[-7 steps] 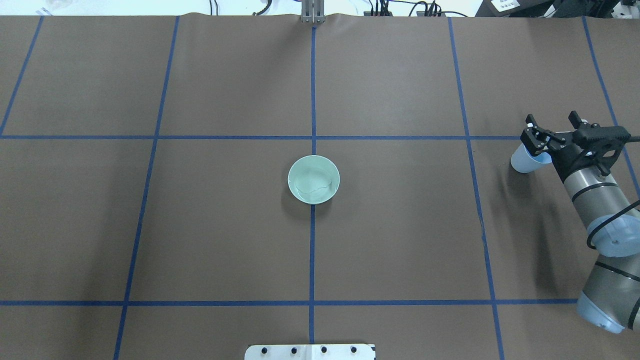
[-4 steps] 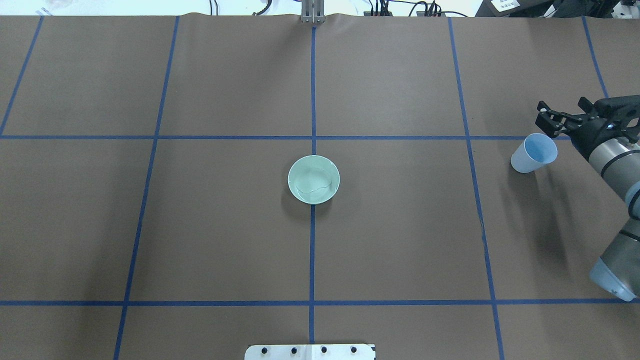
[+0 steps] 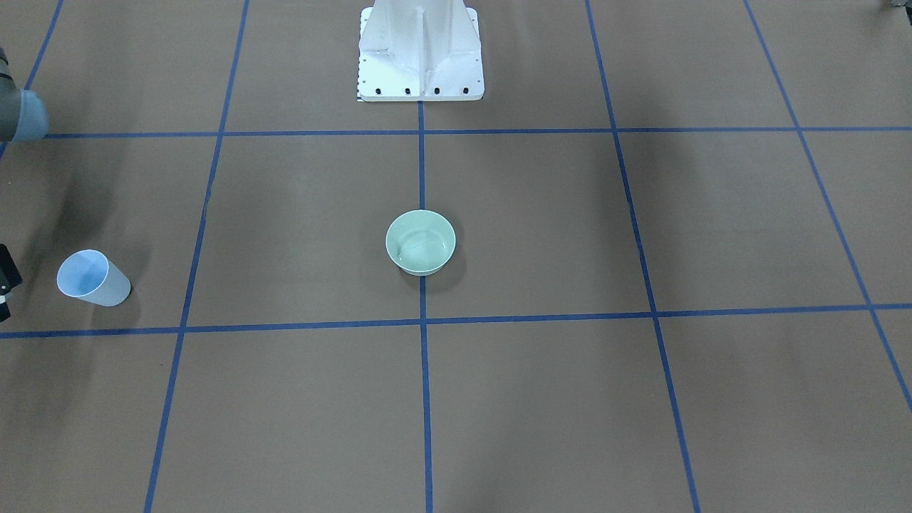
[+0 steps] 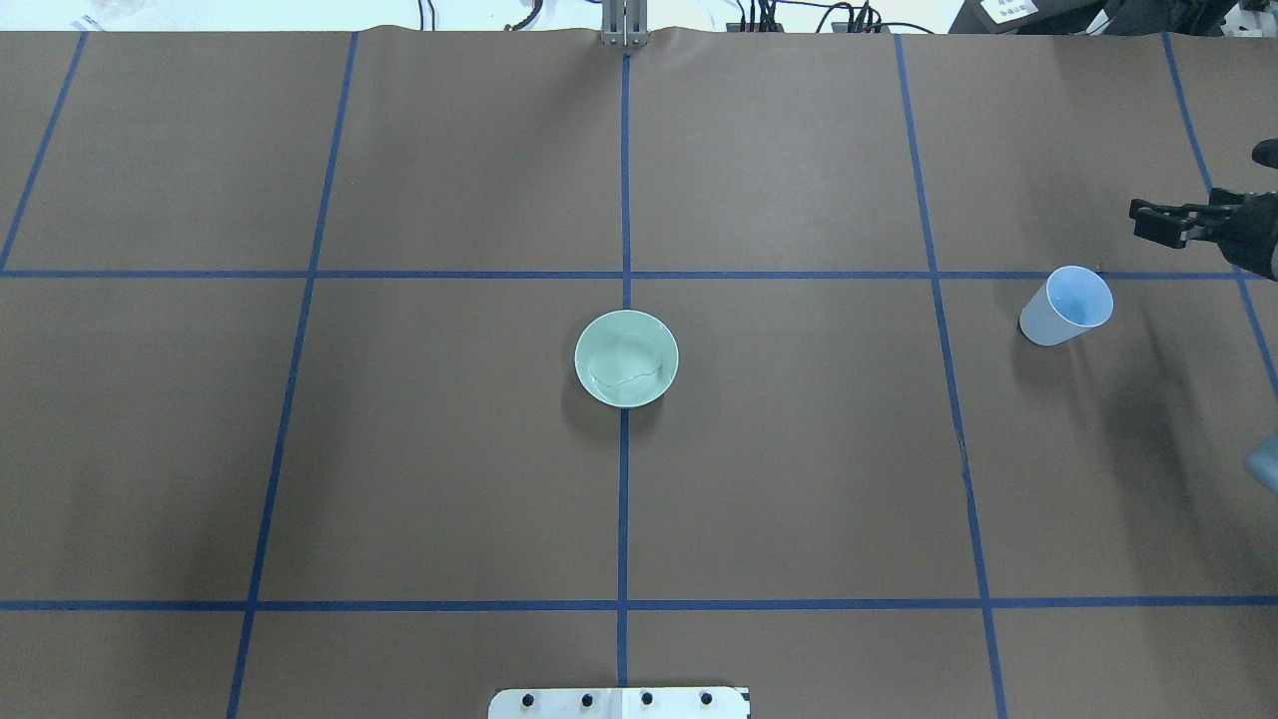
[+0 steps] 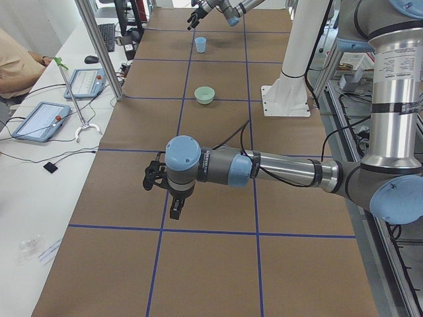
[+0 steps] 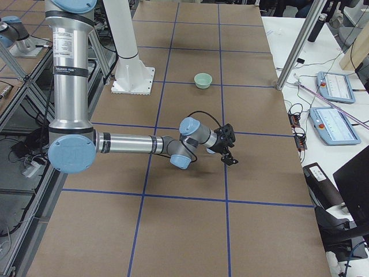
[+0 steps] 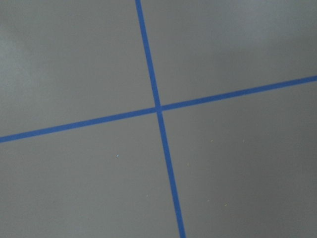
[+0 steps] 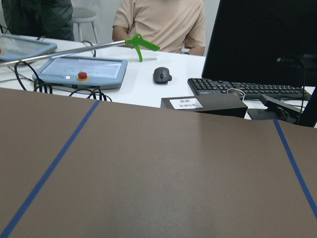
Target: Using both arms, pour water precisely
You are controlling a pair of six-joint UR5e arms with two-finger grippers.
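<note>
A pale green bowl (image 4: 626, 359) stands at the table's centre and also shows in the front view (image 3: 420, 242). The water (image 4: 625, 375) in it shows as a faint ripple line. A pale blue cup (image 4: 1066, 306) stands upright and free at the right. My right gripper (image 4: 1195, 188) is open and empty, raised beyond and to the right of the cup, mostly cut off by the frame edge. My left gripper (image 5: 162, 197) hangs over bare table far to the left, seen only in the exterior left view. It is open.
The white pedestal (image 3: 420, 50) stands at the robot's side of the table. Blue tape lines (image 4: 624, 499) grid the brown table cover. Desks with tablets (image 5: 43, 120), a keyboard and seated people line the far side.
My right gripper has let go of the blue cup and drawn back to the right and away. The cup stays upright in place. The bowl has not moved.
</note>
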